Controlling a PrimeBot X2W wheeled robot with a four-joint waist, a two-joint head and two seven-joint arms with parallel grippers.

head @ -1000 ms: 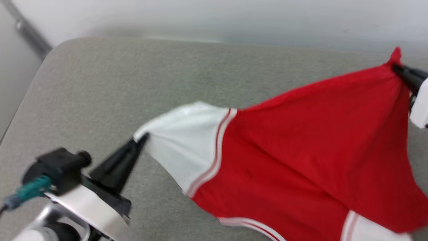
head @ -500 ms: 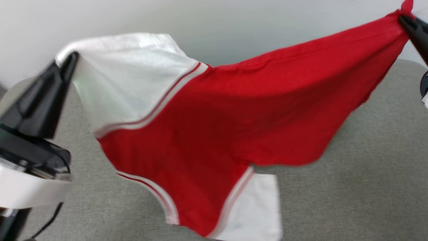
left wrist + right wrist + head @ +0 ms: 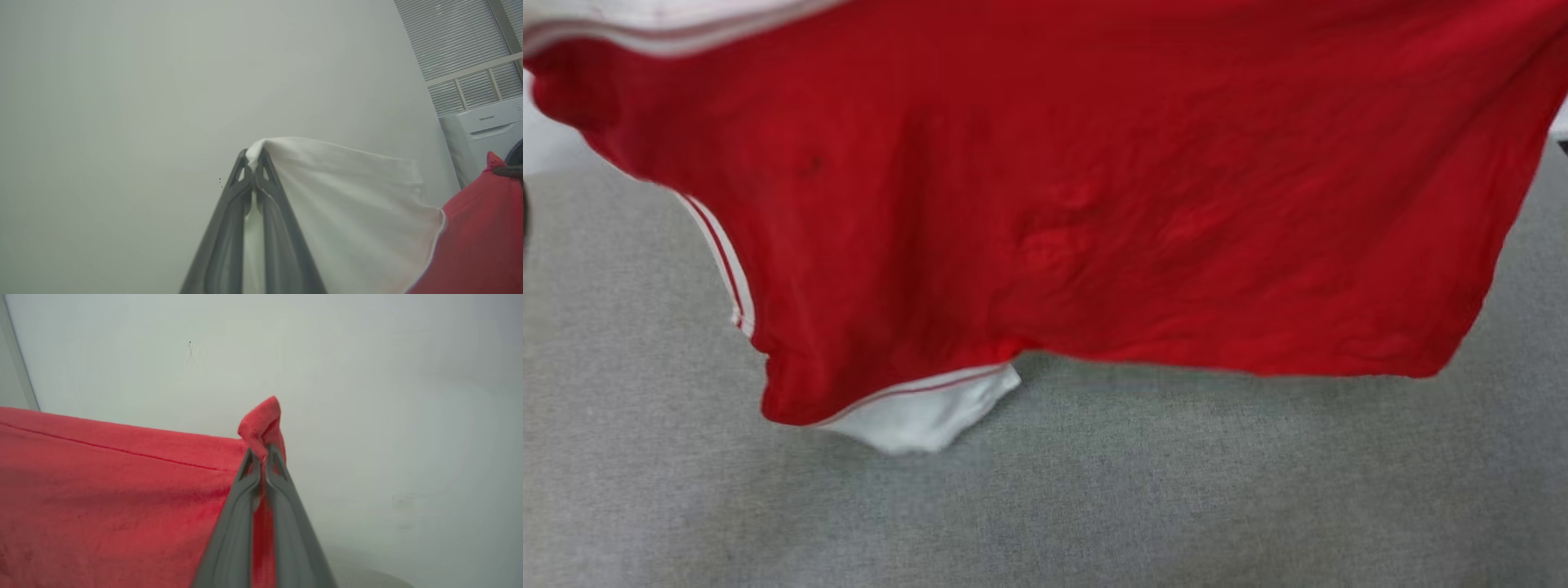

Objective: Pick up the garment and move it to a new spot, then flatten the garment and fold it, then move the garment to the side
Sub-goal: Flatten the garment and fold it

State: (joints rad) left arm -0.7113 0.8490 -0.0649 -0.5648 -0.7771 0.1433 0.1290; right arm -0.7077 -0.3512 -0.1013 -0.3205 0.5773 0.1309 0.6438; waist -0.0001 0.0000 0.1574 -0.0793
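1. Step in hand, as judged: the pick-up and carry to a new spot. The garment (image 3: pixel 1094 204) is held aloft above the grey upholstered surface (image 3: pixel 1094 506), spread as a wide red sheet.
2. The left gripper (image 3: pixel 254 157) is seen pinched tight on the tip of a white sleeve (image 3: pixel 335 196), with no gap between its fingers.
3. The right gripper (image 3: pixel 263 451) is likewise clamped on a bunched red corner of the garment.
4. The other white sleeve (image 3: pixel 923 412) hangs lowest, close over the surface; whether it touches cannot be told.
5. The next move, as judged, calls for the cloth to be kept taut between both grips and lowered evenly onto the surface, so that it lands flat and the dangling sleeve is not trapped beneath.
6. Against a second earlier: the garment was then stretched low over the surface; it is now raised well above it. The head view has also shifted, so part of the change belongs to the camera.
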